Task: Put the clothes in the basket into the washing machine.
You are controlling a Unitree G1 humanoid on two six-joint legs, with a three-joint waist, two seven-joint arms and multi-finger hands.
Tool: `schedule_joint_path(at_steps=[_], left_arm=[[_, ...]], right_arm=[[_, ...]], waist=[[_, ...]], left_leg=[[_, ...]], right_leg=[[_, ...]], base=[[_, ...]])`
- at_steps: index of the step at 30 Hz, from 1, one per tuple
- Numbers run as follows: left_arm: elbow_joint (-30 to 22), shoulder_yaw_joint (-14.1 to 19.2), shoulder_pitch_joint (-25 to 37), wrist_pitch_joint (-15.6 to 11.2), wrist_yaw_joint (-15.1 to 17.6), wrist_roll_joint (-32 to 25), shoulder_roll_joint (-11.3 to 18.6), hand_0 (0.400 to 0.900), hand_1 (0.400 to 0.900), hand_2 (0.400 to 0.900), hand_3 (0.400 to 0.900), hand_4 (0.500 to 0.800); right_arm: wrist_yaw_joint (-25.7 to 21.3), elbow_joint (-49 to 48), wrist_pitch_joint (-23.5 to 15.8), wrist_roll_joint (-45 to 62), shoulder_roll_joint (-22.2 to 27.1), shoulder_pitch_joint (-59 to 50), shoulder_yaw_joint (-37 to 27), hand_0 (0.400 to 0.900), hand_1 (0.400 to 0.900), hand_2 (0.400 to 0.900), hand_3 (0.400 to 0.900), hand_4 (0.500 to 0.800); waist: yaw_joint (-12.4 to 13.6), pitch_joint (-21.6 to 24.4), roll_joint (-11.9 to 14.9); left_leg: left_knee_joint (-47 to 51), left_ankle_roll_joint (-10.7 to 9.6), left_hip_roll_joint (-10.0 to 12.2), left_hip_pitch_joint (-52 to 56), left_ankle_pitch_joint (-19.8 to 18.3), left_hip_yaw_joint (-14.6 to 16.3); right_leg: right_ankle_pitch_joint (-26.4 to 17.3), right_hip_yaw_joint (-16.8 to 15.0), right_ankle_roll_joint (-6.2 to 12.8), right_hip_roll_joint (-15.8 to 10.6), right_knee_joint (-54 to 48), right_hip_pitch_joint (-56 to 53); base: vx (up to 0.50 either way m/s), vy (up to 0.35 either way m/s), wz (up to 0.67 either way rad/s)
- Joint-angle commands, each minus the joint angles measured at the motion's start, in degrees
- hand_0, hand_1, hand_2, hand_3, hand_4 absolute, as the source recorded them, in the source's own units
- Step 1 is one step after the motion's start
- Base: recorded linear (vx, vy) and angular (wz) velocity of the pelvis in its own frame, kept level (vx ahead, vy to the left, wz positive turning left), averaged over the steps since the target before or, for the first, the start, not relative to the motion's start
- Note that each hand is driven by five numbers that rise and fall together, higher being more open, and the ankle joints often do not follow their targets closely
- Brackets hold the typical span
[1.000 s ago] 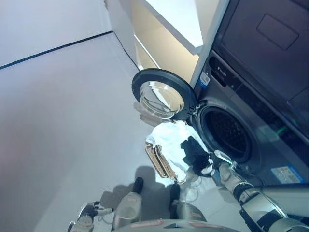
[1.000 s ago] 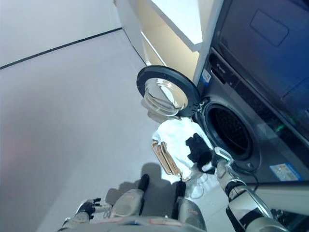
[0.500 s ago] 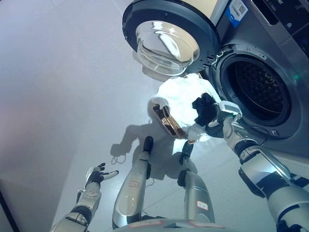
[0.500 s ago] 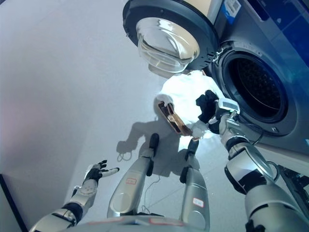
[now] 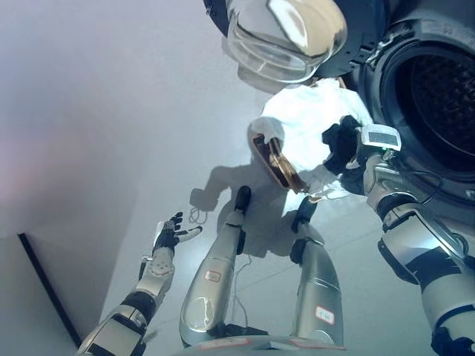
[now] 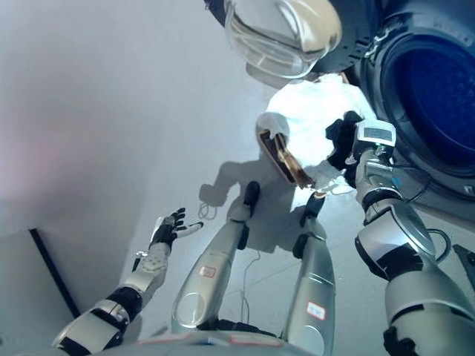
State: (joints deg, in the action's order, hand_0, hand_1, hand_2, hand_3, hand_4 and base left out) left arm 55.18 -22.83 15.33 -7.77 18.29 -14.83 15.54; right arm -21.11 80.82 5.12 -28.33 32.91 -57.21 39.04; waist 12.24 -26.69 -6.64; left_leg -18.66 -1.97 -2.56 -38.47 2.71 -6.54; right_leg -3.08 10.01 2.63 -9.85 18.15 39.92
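A basket (image 5: 278, 162) with a brown rim stands on the floor in front of the washing machine, heaped with white clothes (image 5: 308, 122). My right hand (image 5: 343, 145) rests on top of the heap at its right side, fingers spread. The machine's round drum opening (image 5: 438, 96) gapes just right of the basket. Its door (image 5: 286, 37), with a bulging glass window, hangs open to the left above the basket. My left hand (image 5: 169, 236) hovers low at the left over bare floor, fingers spread, holding nothing.
Grey floor (image 5: 96, 133) stretches to the left of the basket. A dark line (image 5: 44, 285) crosses the floor at the lower left. The machine's grey front (image 6: 445, 200) fills the right edge.
The whole picture has shifted as the head tilted down and came closer to the basket. My right hand stays on the white clothes; my left hand remains open at the lower left.
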Motion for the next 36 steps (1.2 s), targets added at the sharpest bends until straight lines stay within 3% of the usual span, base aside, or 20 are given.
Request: schedule_joint_path(at_steps=[1, 4, 6, 16, 23, 24, 25, 26, 27, 36], left_arm=[[-0.69, -0.41, -2.63, -0.88, 3.03, -2.22, 1.66, 0.9, 0.9, 0.9, 0.9, 0.8], [-1.47, -0.6, -2.49, -1.1, 3.39, -2.68, 1.41, 0.9, 0.9, 0.9, 0.9, 0.8], [-2.31, -1.0, -2.6, -1.2, 3.68, -3.28, 1.02, 0.9, 0.9, 0.9, 0.9, 0.8], [-4.28, -1.91, -2.92, -1.62, 4.64, -5.06, -0.63, 0.9, 0.9, 0.9, 0.9, 0.8], [-4.15, -1.79, -3.46, -1.44, 4.85, -5.47, -1.18, 0.9, 0.9, 0.9, 0.9, 0.8], [-4.05, -1.97, -3.45, -1.42, 4.9, -5.43, -1.16, 0.9, 0.9, 0.9, 0.9, 0.8], [-4.01, -2.04, -3.38, -1.44, 5.08, -5.5, -1.22, 0.9, 0.9, 0.9, 0.9, 0.8], [-4.01, -2.04, -3.37, -1.44, 5.08, -5.5, -1.22, 0.9, 0.9, 0.9, 0.9, 0.8], [-3.85, -2.07, -3.27, -1.39, 5.14, -5.44, -1.27, 0.9, 0.9, 0.9, 0.9, 0.8], [-2.22, -2.03, -2.3, -1.6, 5.83, -5.41, -1.74, 0.9, 0.9, 0.9, 0.9, 0.8]], right_arm=[[-3.58, 0.52, 1.71, -1.47, 6.75, -4.43, 2.76, 0.9, 0.9, 0.9, 0.9, 0.8], [-3.74, 0.94, 1.98, -1.82, 8.23, -5.01, 3.03, 0.9, 0.9, 0.9, 0.9, 0.8], [-4.15, 1.51, 2.47, -2.16, 9.43, -5.71, 3.45, 0.9, 0.9, 0.9, 0.9, 0.8], [-3.37, 2.87, 2.87, -2.5, 15.12, -10.75, 6.64, 0.9, 0.9, 0.9, 0.9, 0.8], [-2.35, 3.36, 3.42, -2.98, 14.56, -10.73, 7.13, 0.9, 0.9, 0.9, 0.9, 0.8], [-2.34, 3.69, 3.67, -3.07, 14.41, -11.21, 7.32, 0.863, 0.863, 0.863, 0.863, 0.778], [-2.38, 4.21, 3.95, -2.97, 14.38, -11.67, 7.37, 0.58, 0.58, 0.58, 0.58, 0.608], [-2.38, 4.21, 3.95, -2.97, 14.38, -11.67, 7.38, 0.524, 0.524, 0.524, 0.524, 0.574], [-2.33, 4.31, 4.0, -3.05, 14.41, -11.69, 7.41, 0.4, 0.4, 0.4, 0.4, 0.5], [-3.64, 3.62, 4.65, -3.29, 12.8, -12.19, 7.55, 0.4, 0.4, 0.4, 0.4, 0.5]], waist=[[-0.05, 1.71, -3.54], [-0.2, 1.89, -4.19], [-0.66, 1.91, -4.52], [-1.03, 2.36, -6.33], [-1.51, 1.92, -6.64], [-1.52, 1.89, -6.78], [-1.58, 1.86, -7.01], [-1.58, 1.86, -7.0], [-1.68, 1.83, -7.11], [-2.03, 1.16, -7.17]], left_leg=[[1.8, -2.69, -2.11, -4.51, 4.57, -3.06], [-0.61, -2.79, -2.63, -7.1, 3.78, -3.25], [-4.06, -2.89, -3.48, -9.28, 1.13, -3.07], [-9.74, -2.6, -4.54, -17.1, -0.74, -1.53], [-10.78, -2.77, -4.68, -18.73, -0.97, -1.08], [-10.58, -2.78, -4.72, -18.67, -0.96, -1.06], [-10.62, -2.85, -4.85, -18.99, -0.89, -1.13], [-10.62, -2.85, -4.85, -19.0, -0.89, -1.12], [-10.58, -2.89, -4.89, -19.1, -0.81, -1.1], [-9.0, -2.7, -4.66, -18.45, 0.1, -0.72]], right_leg=[[6.5, -0.7, 3.39, -0.56, 13.27, -0.27], [8.09, -0.98, 3.0, -1.25, 16.96, 2.39], [11.09, -1.86, 3.02, -2.4, 20.59, 4.49], [12.87, -5.57, 2.09, -3.68, 27.8, 14.66], [13.38, -6.44, 1.78, -3.73, 29.07, 16.28], [13.54, -6.49, 1.75, -3.63, 29.09, 16.36], [13.59, -6.84, 1.69, -3.62, 29.41, 16.89], [13.59, -6.85, 1.69, -3.62, 29.42, 16.91], [13.62, -6.94, 1.66, -3.64, 29.61, 17.23], [12.67, -7.22, 1.82, -3.05, 28.27, 16.92]], base=[[0.01, 0.003, 0.16], [0.03, -0.007, 0.15], [0.09, -0.023, 0.15], [0.01, 0.027, -0.01], [0.01, 0.0, -0.01], [0.0, 0.0, 0.0], [0.0, 0.0, 0.0], [0.0, 0.0, 0.0], [0.0, 0.003, -0.03], [0.0, -0.002, -0.07]])
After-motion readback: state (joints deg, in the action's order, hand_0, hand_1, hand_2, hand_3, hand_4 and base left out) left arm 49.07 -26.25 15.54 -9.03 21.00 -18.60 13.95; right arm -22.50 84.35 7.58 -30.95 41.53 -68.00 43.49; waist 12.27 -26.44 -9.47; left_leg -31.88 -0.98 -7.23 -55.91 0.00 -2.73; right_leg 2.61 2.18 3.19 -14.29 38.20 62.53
